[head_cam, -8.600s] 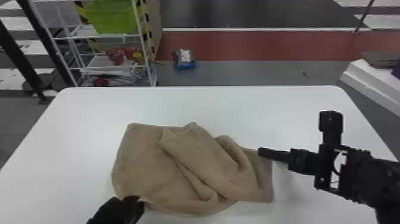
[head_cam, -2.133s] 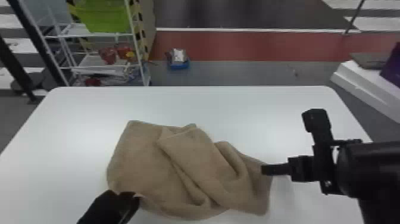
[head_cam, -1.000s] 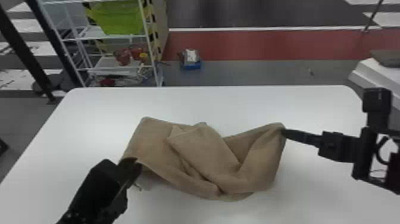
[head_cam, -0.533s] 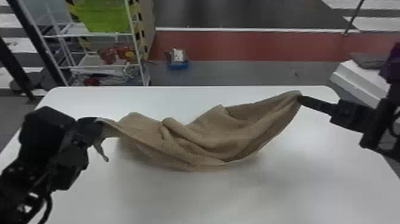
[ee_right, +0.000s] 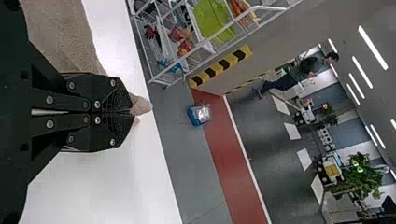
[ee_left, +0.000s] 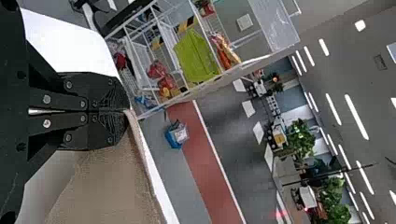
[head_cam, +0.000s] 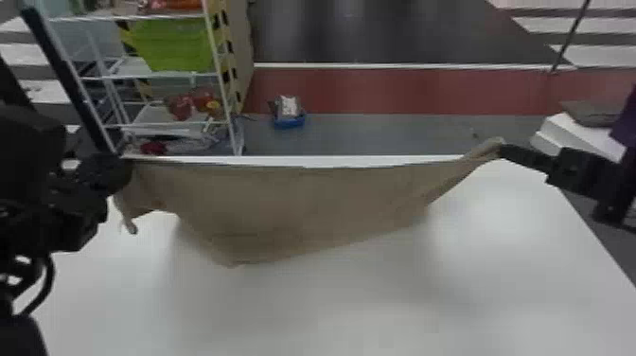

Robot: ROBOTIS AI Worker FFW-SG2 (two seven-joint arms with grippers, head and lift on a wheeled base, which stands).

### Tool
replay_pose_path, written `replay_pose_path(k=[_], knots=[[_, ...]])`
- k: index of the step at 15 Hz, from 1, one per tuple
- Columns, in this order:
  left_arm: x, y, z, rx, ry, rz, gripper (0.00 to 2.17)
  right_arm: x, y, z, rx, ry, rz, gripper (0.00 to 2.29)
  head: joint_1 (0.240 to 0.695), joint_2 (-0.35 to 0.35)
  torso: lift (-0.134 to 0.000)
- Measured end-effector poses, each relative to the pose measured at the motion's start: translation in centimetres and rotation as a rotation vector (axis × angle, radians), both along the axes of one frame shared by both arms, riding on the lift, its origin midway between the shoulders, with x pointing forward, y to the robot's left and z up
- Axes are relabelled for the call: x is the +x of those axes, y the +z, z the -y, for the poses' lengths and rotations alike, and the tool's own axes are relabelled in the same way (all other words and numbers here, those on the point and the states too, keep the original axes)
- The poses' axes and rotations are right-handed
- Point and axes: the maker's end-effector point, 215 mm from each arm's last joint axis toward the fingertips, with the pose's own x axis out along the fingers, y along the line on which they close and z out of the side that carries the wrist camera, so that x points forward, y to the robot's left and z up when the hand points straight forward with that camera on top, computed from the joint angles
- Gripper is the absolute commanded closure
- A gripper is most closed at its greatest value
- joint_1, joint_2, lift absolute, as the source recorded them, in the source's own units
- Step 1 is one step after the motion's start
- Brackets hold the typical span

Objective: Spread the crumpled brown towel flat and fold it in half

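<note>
From here I am keeping both tools clamped on the soft brown cloth towel (head_cam: 303, 203): its left end is hanging from the left tool (head_cam: 124, 168), and its right end is stretching up to the right tool (head_cam: 500, 150). The towel is spanning the space between them, sagging in the middle over the white, smooth tabletop (head_cam: 331, 307); I cannot tell whether its lower edge is touching. In the right wrist view, a small tip of cloth is poking out past the closed fingers (ee_right: 119, 100). Beyond the tabletop, a white wire rack (head_cam: 220, 71) is holding a bright green plastic bin (head_cam: 175, 47), its contents unclear to me, with red items (head_cam: 181, 107) sitting on the shelf below. Beside the rack, a small blue container (head_cam: 289, 123) is standing on the floor, carrying a silvery-white package (head_cam: 287, 106).
</note>
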Motion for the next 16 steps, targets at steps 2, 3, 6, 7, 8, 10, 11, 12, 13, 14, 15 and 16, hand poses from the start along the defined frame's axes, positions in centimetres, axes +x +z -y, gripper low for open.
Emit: replay_pose_path(k=[2, 3, 6, 7, 8, 10, 11, 12, 13, 14, 15, 16], knots=[[1.2, 0.1, -0.3, -0.005, -0.029, -0.008, 1.44, 1.0, 0.5, -0.1, 0.006, 0.004, 0.001, 1.24, 0.605, 0.022, -0.134], [1.8, 0.3, -0.5, 0.009, -0.036, -0.001, 1.44, 1.6, 1.0, -0.1, 0.01, 0.006, 0.01, 1.24, 0.6, 0.024, -0.134], [4.8, 0.6, 0.0, 0.023, -0.066, 0.01, 1.44, 4.3, 3.2, -0.4, 0.022, 0.009, 0.06, 1.24, 0.552, 0.023, -0.134], [6.3, 0.5, 0.6, 0.019, -0.075, 0.01, 1.44, 5.2, 4.1, -0.5, 0.023, 0.009, 0.079, 1.24, 0.539, 0.02, -0.134], [7.7, 0.6, 1.3, 0.018, -0.086, 0.01, 1.44, 6.1, 5.0, -0.4, 0.023, 0.006, 0.101, 1.24, 0.525, 0.014, -0.134], [10.5, 1.9, 2.6, 0.024, -0.104, 0.024, 1.44, 7.4, 6.8, -0.3, 0.026, 0.003, 0.134, 1.24, 0.497, 0.002, -0.134], [11.7, 3.2, 2.9, 0.034, -0.104, 0.039, 1.44, 8.0, 7.9, -0.1, 0.027, -0.001, 0.15, 1.24, 0.463, -0.006, -0.134], [12.4, 4.2, 2.9, 0.043, -0.1, 0.053, 1.44, 8.3, 8.6, 0.3, 0.028, -0.01, 0.161, 1.24, 0.445, -0.01, -0.134], [12.8, 5.2, 2.7, 0.052, -0.093, 0.066, 1.44, 8.4, 9.1, 1.1, 0.027, -0.019, 0.168, 1.24, 0.432, -0.014, -0.134], [12.8, 5.6, 2.2, 0.054, -0.084, 0.074, 1.44, 8.0, 9.3, 2.0, 0.024, -0.026, 0.173, 1.24, 0.427, -0.018, -0.134], [12.2, 5.9, 1.5, 0.053, -0.075, 0.083, 1.44, 7.4, 9.2, 2.8, 0.023, -0.031, 0.174, 1.24, 0.425, -0.02, -0.134], [11.0, 5.9, 0.4, 0.053, -0.06, 0.091, 1.44, 6.3, 8.9, 3.7, 0.024, -0.035, 0.178, 1.24, 0.438, -0.019, -0.134]])
